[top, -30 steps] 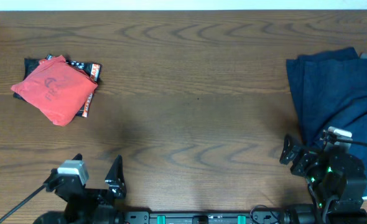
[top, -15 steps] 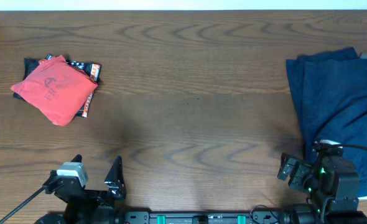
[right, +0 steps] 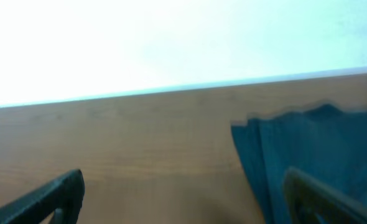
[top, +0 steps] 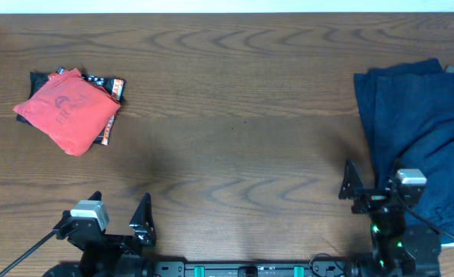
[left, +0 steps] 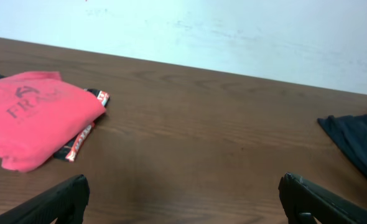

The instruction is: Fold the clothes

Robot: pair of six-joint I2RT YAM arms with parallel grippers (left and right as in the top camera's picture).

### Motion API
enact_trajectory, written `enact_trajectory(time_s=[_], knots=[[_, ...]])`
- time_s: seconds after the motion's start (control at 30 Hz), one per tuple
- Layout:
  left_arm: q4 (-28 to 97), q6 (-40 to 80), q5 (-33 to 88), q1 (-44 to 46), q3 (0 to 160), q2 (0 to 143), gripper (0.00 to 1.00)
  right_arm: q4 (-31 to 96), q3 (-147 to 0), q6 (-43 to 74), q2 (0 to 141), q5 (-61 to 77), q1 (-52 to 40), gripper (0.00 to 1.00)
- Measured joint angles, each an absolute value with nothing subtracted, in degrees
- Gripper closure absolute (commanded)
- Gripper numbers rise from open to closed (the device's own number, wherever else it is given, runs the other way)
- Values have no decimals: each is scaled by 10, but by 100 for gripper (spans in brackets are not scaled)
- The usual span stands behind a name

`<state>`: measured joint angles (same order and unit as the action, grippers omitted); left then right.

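The red T-shirt (top: 67,111) lies folded at upper left, over a black printed garment (top: 110,83). The navy garment (top: 415,123) sprawls unfolded at far right. The left hand (top: 120,201) and right hand (top: 373,185) stand wide and empty. The likely next move is to grasp the navy garment and spread it on the surface (top: 242,154).

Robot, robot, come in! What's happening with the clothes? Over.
Left gripper, right gripper open, empty. Red shirt folded, left; navy garment loose, right. Nothing blocking.

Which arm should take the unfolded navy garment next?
Right. The right gripper, open, sits at the navy garment's near edge; the left gripper is across the table, nearer the folded coral shirt.
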<state>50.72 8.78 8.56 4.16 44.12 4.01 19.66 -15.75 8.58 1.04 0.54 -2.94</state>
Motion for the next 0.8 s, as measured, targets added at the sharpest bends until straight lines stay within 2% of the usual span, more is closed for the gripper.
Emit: enact_trajectory(time_s=[0.2,0.8], knots=[[507,88,85,42,441,40,2,35,-35,67,7,19,-29,1],[508,88,85,42,441,40,2,39,-4,25,7,31,-29,1]])
